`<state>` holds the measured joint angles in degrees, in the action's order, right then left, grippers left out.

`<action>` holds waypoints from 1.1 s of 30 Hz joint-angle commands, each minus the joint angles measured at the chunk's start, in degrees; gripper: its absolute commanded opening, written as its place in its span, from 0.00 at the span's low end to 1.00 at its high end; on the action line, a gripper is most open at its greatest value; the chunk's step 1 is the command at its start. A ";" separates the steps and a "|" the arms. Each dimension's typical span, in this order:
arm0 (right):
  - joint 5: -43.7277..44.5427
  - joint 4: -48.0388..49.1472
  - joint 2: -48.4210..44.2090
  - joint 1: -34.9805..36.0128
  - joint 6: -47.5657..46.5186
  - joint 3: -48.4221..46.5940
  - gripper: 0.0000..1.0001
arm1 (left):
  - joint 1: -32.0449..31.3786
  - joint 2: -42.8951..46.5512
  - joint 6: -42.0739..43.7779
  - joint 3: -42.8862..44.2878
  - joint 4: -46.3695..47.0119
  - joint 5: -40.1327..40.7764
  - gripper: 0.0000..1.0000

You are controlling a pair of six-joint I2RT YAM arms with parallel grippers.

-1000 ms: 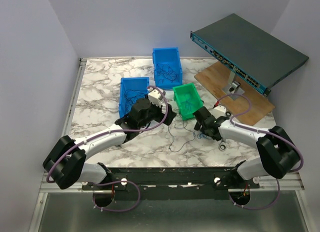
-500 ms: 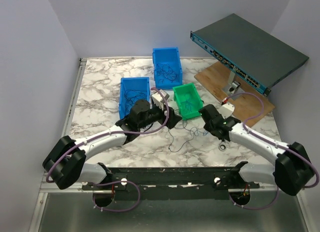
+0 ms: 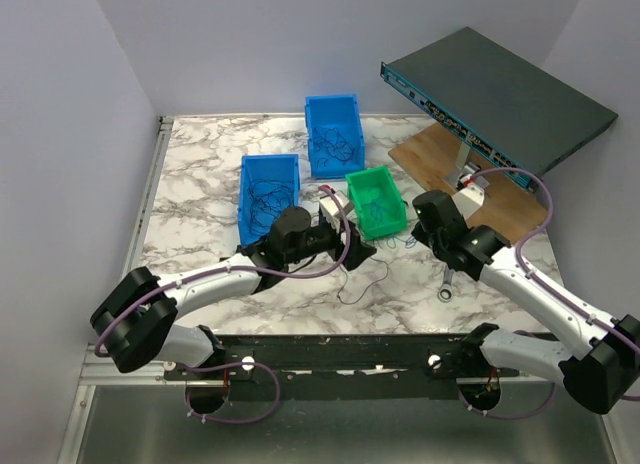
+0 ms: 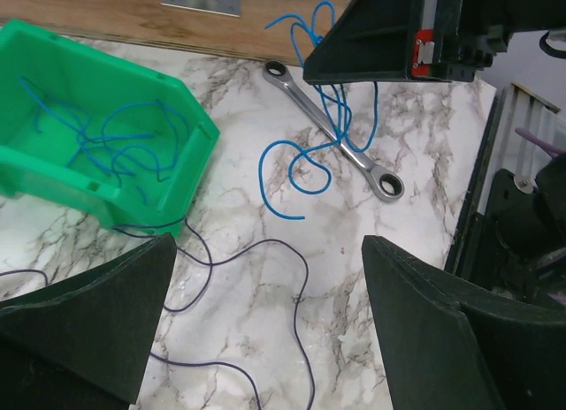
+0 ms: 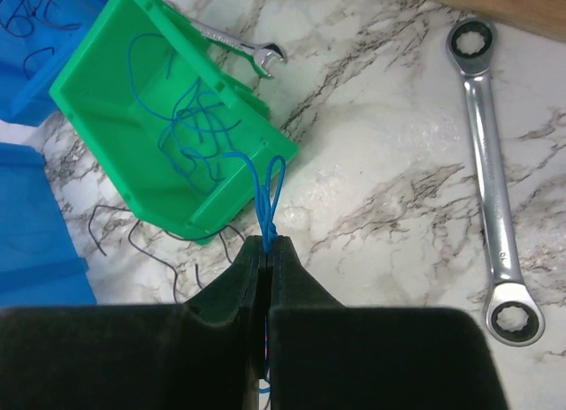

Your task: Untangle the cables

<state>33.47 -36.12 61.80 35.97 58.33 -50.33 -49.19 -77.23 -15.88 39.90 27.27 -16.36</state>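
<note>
I saw a marble worktop [image 3: 200, 184] between lilac walls [image 3: 250, 44]; my right tool [image 5: 267, 249], raised beside the green bin [image 5: 168, 136], pinched the blue cable [image 5: 272, 185]; left tool [image 4: 268, 251] hung spread above the dark cable [image 4: 303, 277]

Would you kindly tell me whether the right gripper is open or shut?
Shut. In the right wrist view, the right gripper has its fingers pressed together with no gap, pinching a loop of blue cable.

The top external view looks down from behind the arms [image 3: 220, 277] on the whole counter [image 3: 200, 174]. Both wrist views sit close (jaws in frame), sharing the green bin [image 4: 80, 61] and wrench [image 4: 363, 160].
</note>
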 commanded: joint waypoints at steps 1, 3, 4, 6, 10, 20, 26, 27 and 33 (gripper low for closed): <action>7.80 3.09 1.14 -0.11 -4.42 -1.90 0.01 | 0.14 3.97 -0.32 -2.15 2.26 8.84 0.89; 12.73 5.23 2.68 -0.02 -6.80 -2.56 0.01 | 0.73 4.94 -1.21 -2.32 0.59 12.65 0.89; 14.01 7.70 3.31 -0.02 -9.30 -2.58 0.01 | 1.18 5.36 -1.83 -2.37 -0.23 14.35 0.89; 14.43 15.44 3.71 -0.02 -16.03 -1.31 0.01 | 2.12 5.83 -3.30 -2.65 -0.97 15.90 0.88; 7.33 38.19 3.24 0.07 -31.18 5.60 0.01 | 3.86 6.29 -5.64 -3.72 -0.41 17.30 0.88; 2.73 61.47 20.33 0.06 -48.89 3.50 0.01 | 9.46 7.44 -9.96 -6.75 3.13 11.53 0.89; -4.10 61.44 26.78 0.09 -49.05 0.00 0.01 | 9.85 7.62 -9.52 -6.85 3.14 11.61 0.89; -5.92 61.43 28.03 0.18 -48.93 -0.32 0.01 | 9.83 7.54 -9.47 -6.81 3.10 11.61 0.89; -10.02 56.58 36.26 -0.08 -44.26 -3.98 0.01 | 10.07 7.44 -9.43 -6.76 2.96 11.35 0.89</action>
<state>27.22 22.81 93.17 35.94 11.27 -51.77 -39.46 -70.76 -24.95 33.47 28.29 -3.57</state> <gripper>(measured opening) 0.037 0.885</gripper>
